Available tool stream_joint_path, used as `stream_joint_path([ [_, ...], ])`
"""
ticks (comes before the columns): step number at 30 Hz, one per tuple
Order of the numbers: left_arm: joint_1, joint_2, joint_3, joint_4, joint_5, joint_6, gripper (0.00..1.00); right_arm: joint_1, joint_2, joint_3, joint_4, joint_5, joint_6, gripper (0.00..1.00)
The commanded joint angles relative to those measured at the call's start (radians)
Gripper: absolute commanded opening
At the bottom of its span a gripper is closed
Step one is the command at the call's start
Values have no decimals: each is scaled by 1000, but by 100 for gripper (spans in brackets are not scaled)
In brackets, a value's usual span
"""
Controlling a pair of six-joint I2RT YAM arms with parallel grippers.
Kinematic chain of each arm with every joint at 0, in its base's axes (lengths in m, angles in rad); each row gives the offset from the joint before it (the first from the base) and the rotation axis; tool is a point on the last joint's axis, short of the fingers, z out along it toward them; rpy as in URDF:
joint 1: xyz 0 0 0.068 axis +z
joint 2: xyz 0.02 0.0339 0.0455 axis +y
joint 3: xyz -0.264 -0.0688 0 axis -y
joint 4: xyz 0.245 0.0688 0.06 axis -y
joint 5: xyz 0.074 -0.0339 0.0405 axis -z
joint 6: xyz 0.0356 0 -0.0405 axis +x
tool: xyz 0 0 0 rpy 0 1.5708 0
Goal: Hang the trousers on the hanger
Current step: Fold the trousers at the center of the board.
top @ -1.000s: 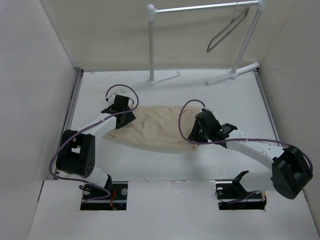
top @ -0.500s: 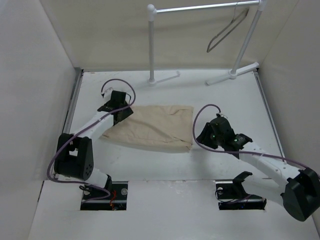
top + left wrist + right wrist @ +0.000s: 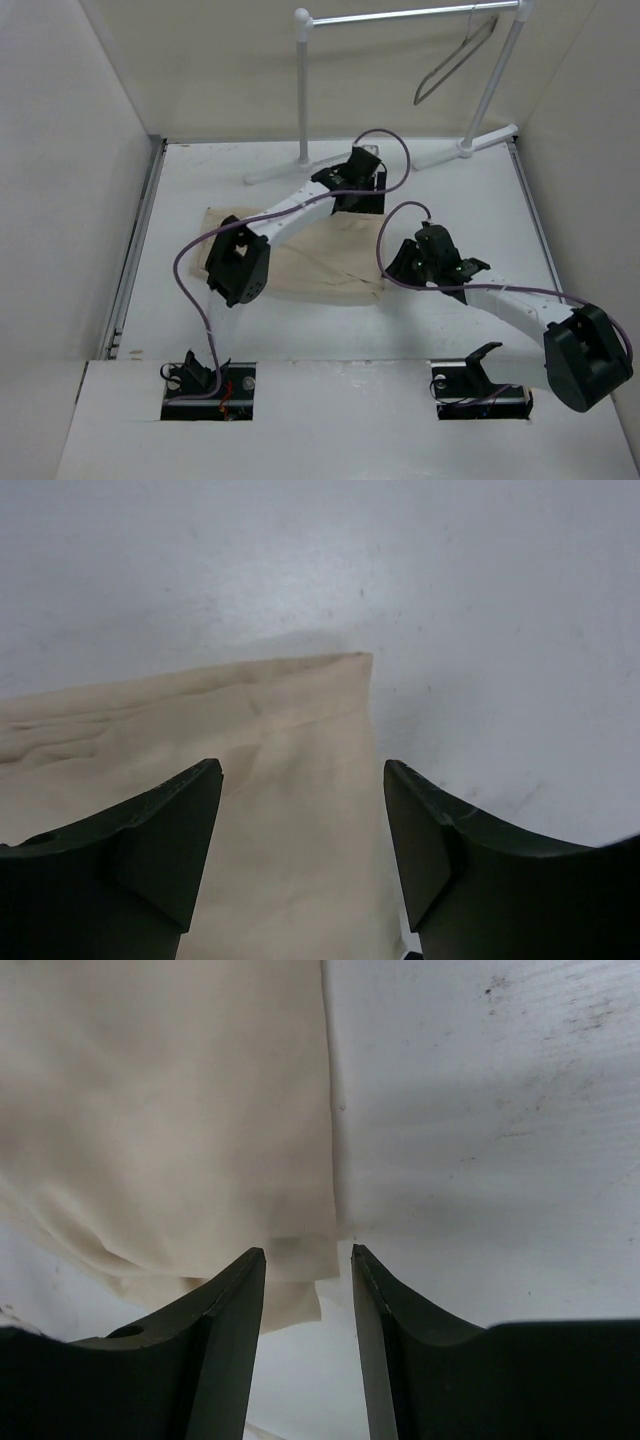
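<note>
Overhead, the left arm (image 3: 290, 211) partly hides trousers (image 3: 322, 268).

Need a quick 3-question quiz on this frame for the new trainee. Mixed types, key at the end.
1. True or false: the trousers already hang on the hanger.
2. The left gripper is: A) open above a corner of the trousers; B) shut on the hanger; C) shut, holding nothing.
3. Short answer: what does the hanger hang from?

Key: 1 false, they lie flat on the table. 2 A. 3 the white rack.
</note>
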Motion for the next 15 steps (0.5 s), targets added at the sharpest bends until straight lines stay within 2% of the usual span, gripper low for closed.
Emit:
stream_joint_path([
  [1, -8, 94, 119, -151, 104, 90, 65, -3, 17, -29, 114, -51, -5, 44],
  [6, -9, 194, 195, -174, 158, 81, 64, -16, 75, -51, 163, -98, 2, 40],
  [8, -4, 221, 199, -170, 175, 79, 60, -16, 78, -51, 165, -98, 4, 36],
  [12, 11, 264, 201, -145, 164, 70, 39, -16, 65, -57, 172, -104, 15, 22],
  [15, 25, 286, 201, -118, 146, 41, 28, -11, 55, -76, 172, -105, 28, 13],
])
